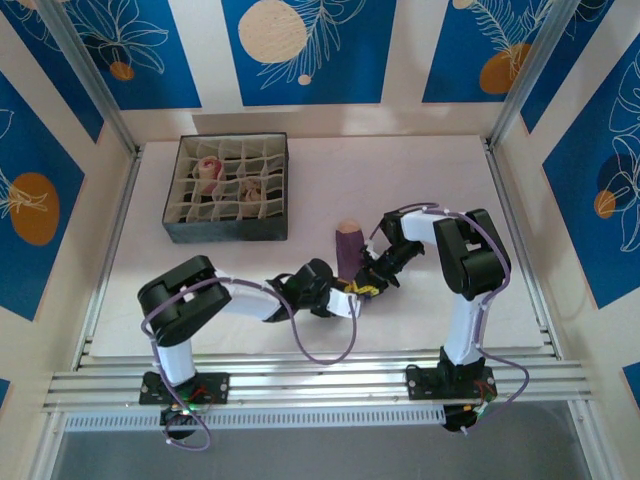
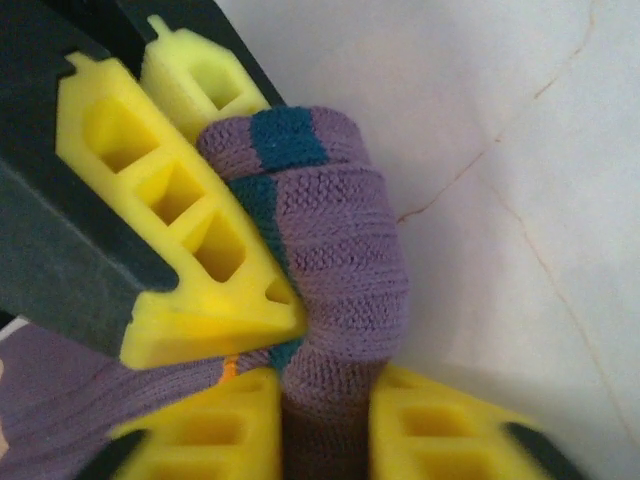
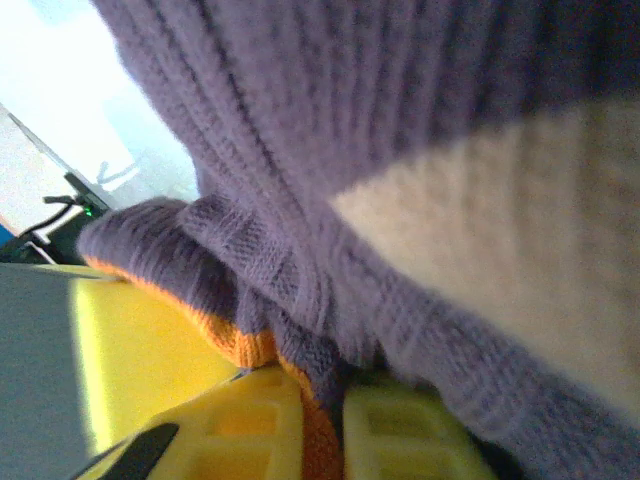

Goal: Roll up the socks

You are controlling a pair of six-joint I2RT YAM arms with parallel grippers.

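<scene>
Top external view: two robot hands meet at the near end of a purple sock (image 1: 347, 247) lying mid-surface (image 1: 450, 180), tan toe pointing away.
Left hand (image 2: 325, 405) is closed on the bunched, partly rolled end, pinching it. Right hand (image 3: 325, 425) sits against the fabric just beside it; whether it grips, I cannot tell. To roll well, I'd judge: hold the pinch firm, turn toward the toe, and layer snugly and evenly.
</scene>
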